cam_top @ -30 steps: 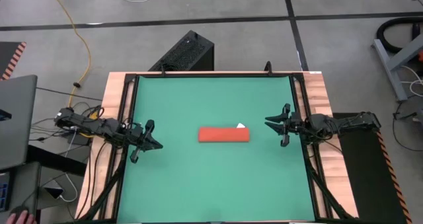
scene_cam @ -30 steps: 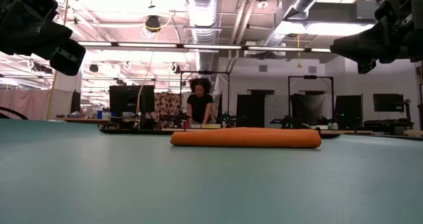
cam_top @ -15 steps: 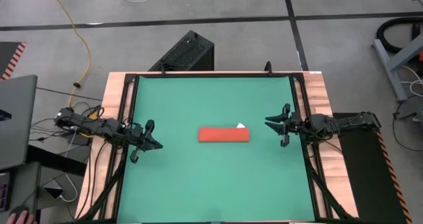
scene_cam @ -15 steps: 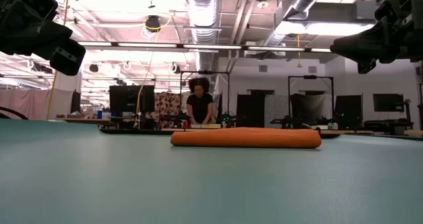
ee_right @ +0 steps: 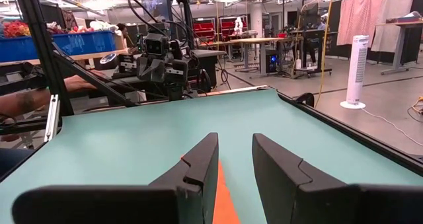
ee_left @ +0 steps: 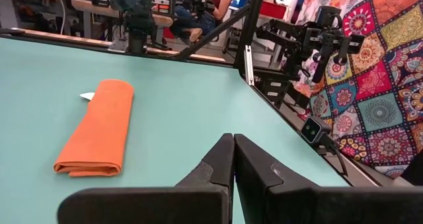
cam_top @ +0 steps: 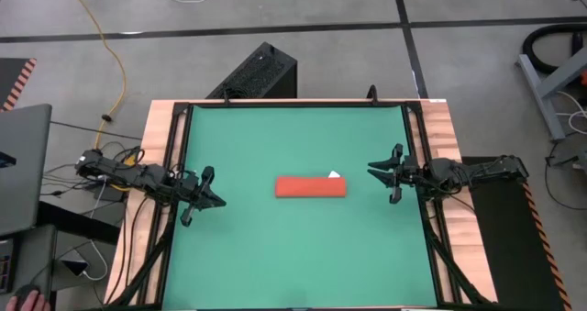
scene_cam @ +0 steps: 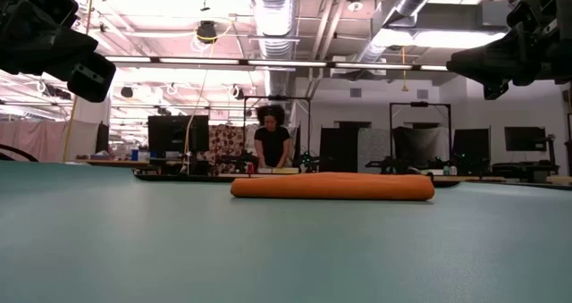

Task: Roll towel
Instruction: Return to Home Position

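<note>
The towel (cam_top: 312, 187) is an orange-red cloth rolled into a flat bar. It lies along the middle of the green table, and a small white tag (cam_top: 335, 175) pokes out at its far right corner. The low view shows the towel (scene_cam: 332, 187) as a low roll, and the left wrist view shows the towel (ee_left: 98, 125) lying apart from the fingers. My left gripper (cam_top: 218, 201) hovers shut at the table's left edge. My right gripper (cam_top: 373, 171) hovers open at the right edge. Neither touches the towel.
A black frame (cam_top: 180, 164) borders the green mat, with wooden strips outside it. A black box (cam_top: 260, 72) stands on the floor beyond the far edge. A person (scene_cam: 271, 142) stands at a bench in the room behind. The mat around the towel is bare.
</note>
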